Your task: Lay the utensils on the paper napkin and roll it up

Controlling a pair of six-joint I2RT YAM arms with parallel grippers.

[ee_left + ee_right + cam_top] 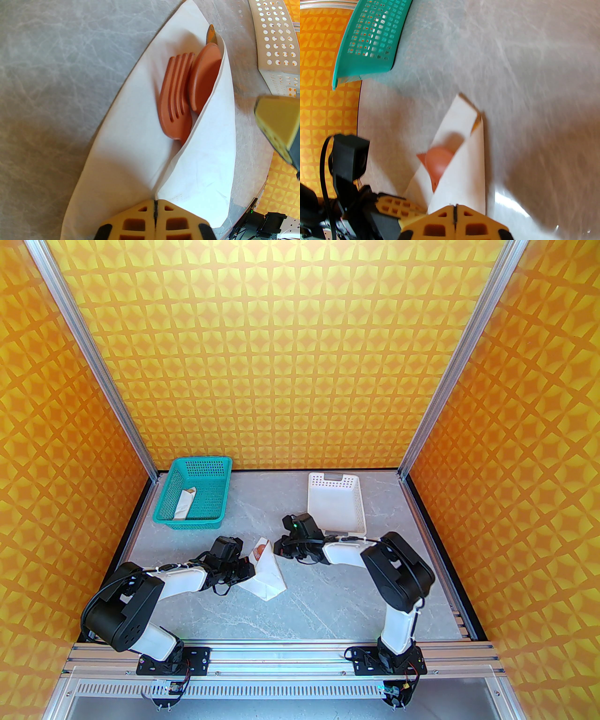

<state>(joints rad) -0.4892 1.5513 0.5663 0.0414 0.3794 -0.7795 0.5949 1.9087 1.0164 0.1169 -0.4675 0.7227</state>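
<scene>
item 1, far left rear of the counter (328,596): a teal basket (211,495) stands there with a white paper tube (183,505) lying inside it.

item 2, left hand (244,569): it is low over the counter at the left edge of the paper napkin (267,577). in the left wrist view its two fingers are pressed together with no gap. their tips sit right where the napkin's fold line ends. whether paper is pinched between them cannot be told.

item 3, paper napkin: it lies on the counter between the two hands. one flap is folded across from the right side, making a cone-like wrap.

item 4, contents: the fork (175,98) lies on the lower layer with its tines exposed. the spoon (204,77) is touching it on the right, its bowl partly under the flap. the knife (211,32) shows a tip past the spoon at the flap's edge. all handles are covered by the flap.

item 5, right hand (281,550): it is just beside the napkin's far right corner, fingers fully together. the right wrist view is blurred, so contact with the paper cannot be confirmed.

item 6, right rear: a white perforated basket (335,507) stands behind the right hand.
</scene>
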